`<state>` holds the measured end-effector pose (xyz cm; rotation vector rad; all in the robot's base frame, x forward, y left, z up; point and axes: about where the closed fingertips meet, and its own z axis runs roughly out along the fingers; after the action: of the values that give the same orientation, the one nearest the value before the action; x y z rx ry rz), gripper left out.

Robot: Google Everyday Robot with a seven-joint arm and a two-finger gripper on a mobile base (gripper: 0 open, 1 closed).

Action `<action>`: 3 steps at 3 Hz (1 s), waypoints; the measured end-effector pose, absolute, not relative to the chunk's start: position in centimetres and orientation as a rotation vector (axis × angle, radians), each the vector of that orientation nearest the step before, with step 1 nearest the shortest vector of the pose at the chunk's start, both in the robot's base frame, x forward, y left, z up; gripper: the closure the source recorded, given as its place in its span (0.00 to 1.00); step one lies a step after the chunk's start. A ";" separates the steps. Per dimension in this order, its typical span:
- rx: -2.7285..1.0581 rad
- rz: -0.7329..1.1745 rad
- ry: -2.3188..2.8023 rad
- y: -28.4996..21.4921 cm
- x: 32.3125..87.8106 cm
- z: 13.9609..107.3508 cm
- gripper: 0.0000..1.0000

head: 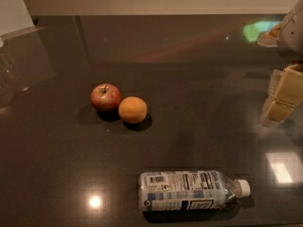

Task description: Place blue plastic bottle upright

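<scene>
The blue plastic bottle lies on its side on the dark glossy table near the front edge. Its white cap points right and its pale blue-and-white label faces up. My gripper is at the right edge of the view, with yellowish finger pads hanging above the table. It is well above and to the right of the bottle and touches nothing.
A red apple and an orange sit side by side left of centre, behind the bottle. A clear container stands at the far left edge. A pale wall runs along the back.
</scene>
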<state>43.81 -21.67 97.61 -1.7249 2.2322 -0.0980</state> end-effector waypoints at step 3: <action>-1.773 -0.046 2.217 -21.3 40.1 97.2 0.00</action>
<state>40.07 -21.33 97.17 -1.7734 2.2173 -0.0462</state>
